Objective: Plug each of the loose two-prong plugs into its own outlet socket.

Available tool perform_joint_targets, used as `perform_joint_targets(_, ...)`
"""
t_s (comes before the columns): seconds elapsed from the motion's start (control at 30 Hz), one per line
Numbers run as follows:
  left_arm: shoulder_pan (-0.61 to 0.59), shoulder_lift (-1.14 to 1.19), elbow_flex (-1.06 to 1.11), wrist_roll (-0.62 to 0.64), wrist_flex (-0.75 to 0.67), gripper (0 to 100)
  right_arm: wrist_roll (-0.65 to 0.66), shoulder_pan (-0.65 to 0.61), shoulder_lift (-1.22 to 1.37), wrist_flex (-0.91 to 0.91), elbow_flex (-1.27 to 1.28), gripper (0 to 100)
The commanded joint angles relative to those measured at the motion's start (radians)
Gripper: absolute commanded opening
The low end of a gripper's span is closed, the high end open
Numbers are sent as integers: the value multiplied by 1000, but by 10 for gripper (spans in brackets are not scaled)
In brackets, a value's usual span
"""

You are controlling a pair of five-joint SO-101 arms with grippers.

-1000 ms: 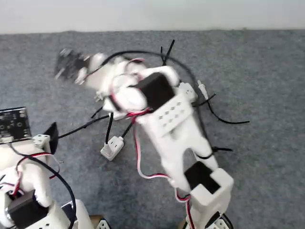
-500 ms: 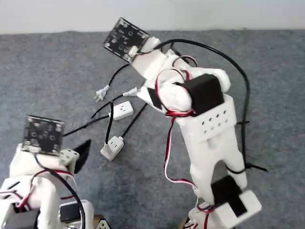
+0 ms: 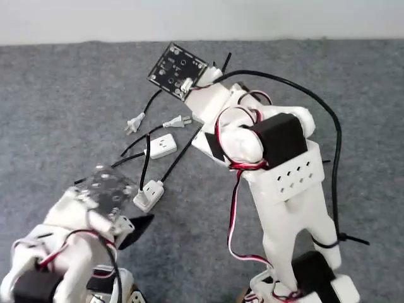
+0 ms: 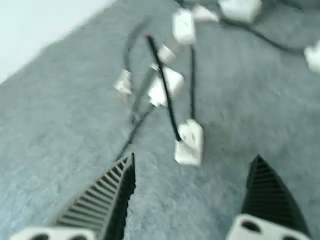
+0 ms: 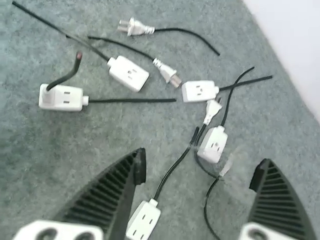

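Grey carpet carries white sockets and plugs on black cords. The left gripper gapes empty near one socket. The right gripper gapes empty too.

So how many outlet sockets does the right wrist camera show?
5. The nearest socket lies by the right gripper, the second socket just beyond, the middle socket among the plugs, and two far sockets side by side. More may be hidden.

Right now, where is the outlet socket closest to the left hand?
The socket lies on the carpet, lower left in the high view, just beyond the left hand.
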Motion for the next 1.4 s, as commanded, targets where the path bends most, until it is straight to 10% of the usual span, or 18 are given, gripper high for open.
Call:
perform_joint_targets(0.0,37,5,179,-84,-71,350,-14,12,-65,38,46,337)
perform_joint_targets(0.4,100,12,670,-176,-618,350,-52,10,-211,-28,315,337)
perform_joint_targets(1.37,109,17,937,-209,-1019,352,-107,5,-552,-346,893,338)
